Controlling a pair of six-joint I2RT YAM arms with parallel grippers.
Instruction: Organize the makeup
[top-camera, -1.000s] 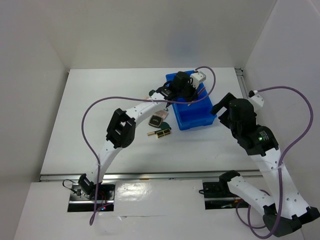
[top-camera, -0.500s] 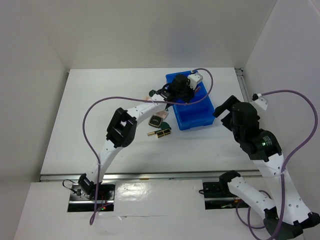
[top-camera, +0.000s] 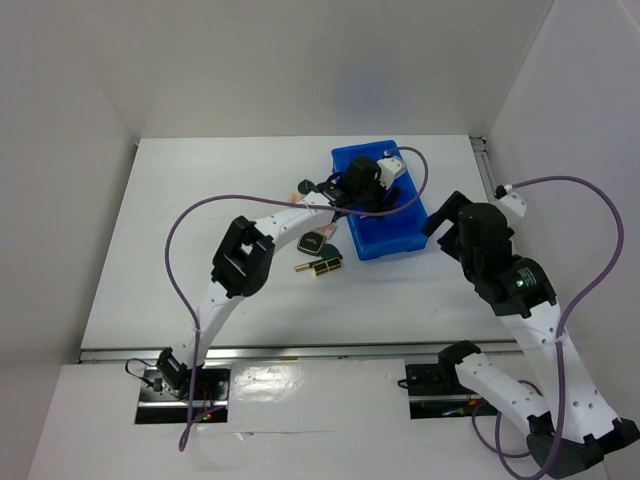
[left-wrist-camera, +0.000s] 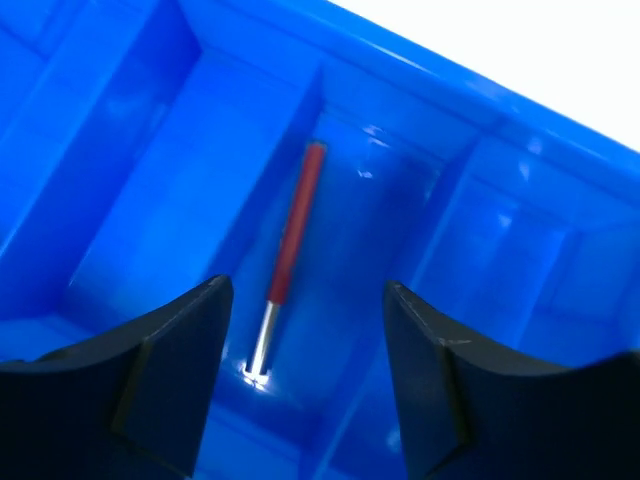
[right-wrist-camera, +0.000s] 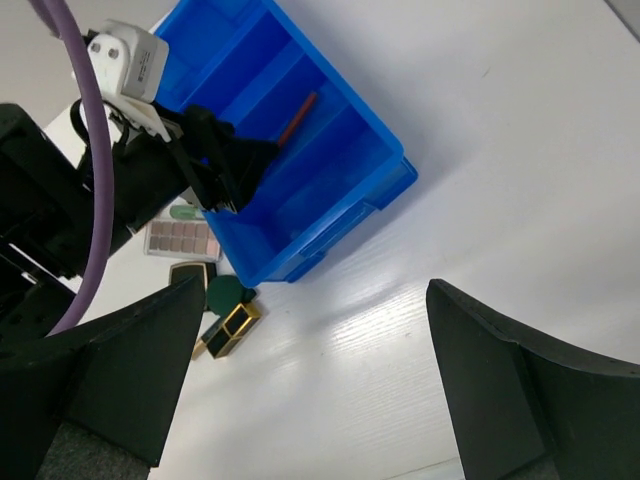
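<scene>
Seen from the wrists only, the pencil (left-wrist-camera: 296, 222) lies free in the tray (left-wrist-camera: 130, 215); left gripper (left-wrist-camera: 305, 295) and right gripper (right-wrist-camera: 315, 290) spread

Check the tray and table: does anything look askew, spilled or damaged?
Nothing serious. The dark red pencil lies flat in one compartment of the blue tray, slightly slanted to its walls. Nothing looks spilled or broken.

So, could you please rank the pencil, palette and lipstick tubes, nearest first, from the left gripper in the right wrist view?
1. Pencil, inside the blue tray.
2. Palette, just outside the tray.
3. Lipstick tubes, farthest out.
</scene>
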